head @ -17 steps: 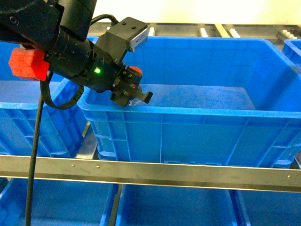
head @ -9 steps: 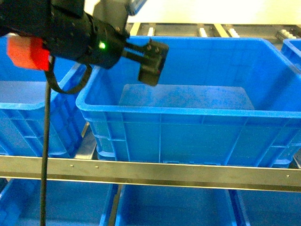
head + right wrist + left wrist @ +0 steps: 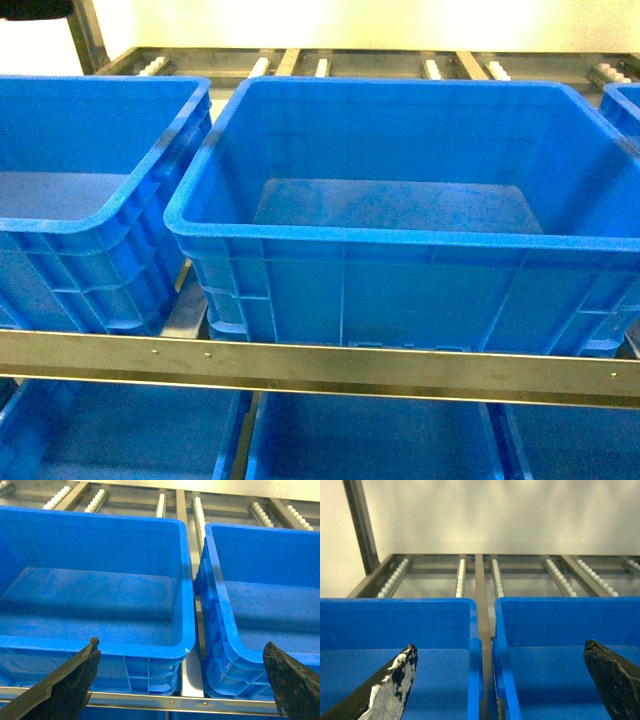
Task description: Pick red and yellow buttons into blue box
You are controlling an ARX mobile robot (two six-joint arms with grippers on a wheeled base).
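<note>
In the head view, the blue box (image 3: 400, 240) stood in the middle of the rack, and the part of its floor that showed held nothing; the strip of floor behind its near wall was hidden. No button was visible in any view. A second crate (image 3: 90, 200) stood just beside it on the left, cut off by the frame edge. A steel rail (image 3: 320, 365) crossed in front of both. Only a bit of the left arm appeared in this view.

The left gripper (image 3: 502, 680) had its fingers wide apart, with only the tips in view. The right gripper (image 3: 185, 680) was spread the same way, holding nothing.
</note>
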